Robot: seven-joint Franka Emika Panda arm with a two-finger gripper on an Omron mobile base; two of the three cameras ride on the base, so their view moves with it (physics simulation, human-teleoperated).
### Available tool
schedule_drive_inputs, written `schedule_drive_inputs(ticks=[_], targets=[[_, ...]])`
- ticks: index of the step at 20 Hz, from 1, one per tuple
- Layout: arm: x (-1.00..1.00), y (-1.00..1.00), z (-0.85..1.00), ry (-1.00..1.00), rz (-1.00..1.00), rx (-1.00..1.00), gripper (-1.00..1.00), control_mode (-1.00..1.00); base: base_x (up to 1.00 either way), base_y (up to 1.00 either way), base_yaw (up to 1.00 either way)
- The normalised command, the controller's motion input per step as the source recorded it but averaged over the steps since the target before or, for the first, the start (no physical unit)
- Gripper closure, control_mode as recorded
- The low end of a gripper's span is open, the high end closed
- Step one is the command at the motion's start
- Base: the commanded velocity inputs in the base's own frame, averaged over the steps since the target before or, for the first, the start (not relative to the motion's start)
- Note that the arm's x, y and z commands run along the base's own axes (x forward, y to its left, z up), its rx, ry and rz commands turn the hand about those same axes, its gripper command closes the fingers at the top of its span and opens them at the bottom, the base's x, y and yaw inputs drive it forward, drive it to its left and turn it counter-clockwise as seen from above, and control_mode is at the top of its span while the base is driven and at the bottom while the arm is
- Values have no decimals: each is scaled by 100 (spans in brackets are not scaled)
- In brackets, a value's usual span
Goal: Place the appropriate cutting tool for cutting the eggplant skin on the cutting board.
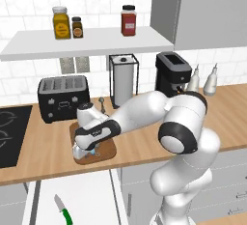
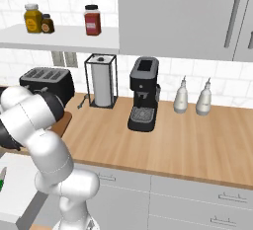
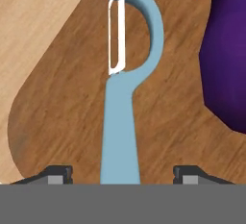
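Note:
The cutting tool, a light-blue peeler (image 3: 121,122), lies flat on the brown wooden cutting board (image 3: 62,103), its curved head pointing away from the hand. My gripper (image 3: 122,172) is open just above its handle. The dark fingertips (image 3: 60,172) stand apart on either side of the handle without touching it. The dark purple eggplant (image 3: 226,64) rests on the board right beside the peeler's head. From the left base view, the gripper (image 1: 85,152) hangs low over the cutting board (image 1: 109,149) at the counter's front.
A black toaster (image 1: 63,98) stands just behind the board, with a paper towel holder (image 1: 123,81) and a coffee machine (image 1: 172,74) to its right. The stove (image 1: 9,132) lies to the left. A green-handled knife (image 1: 63,210) lies on a white surface below the counter edge.

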Motion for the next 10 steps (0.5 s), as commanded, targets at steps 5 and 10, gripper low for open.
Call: schedule_drive_inputs(ticks=[5,10], targets=[[1,-10,4,0,0,0,-100,-100,0,0,0],[-30,-14,84,0,0,8,-100,-100,0,0,0]])
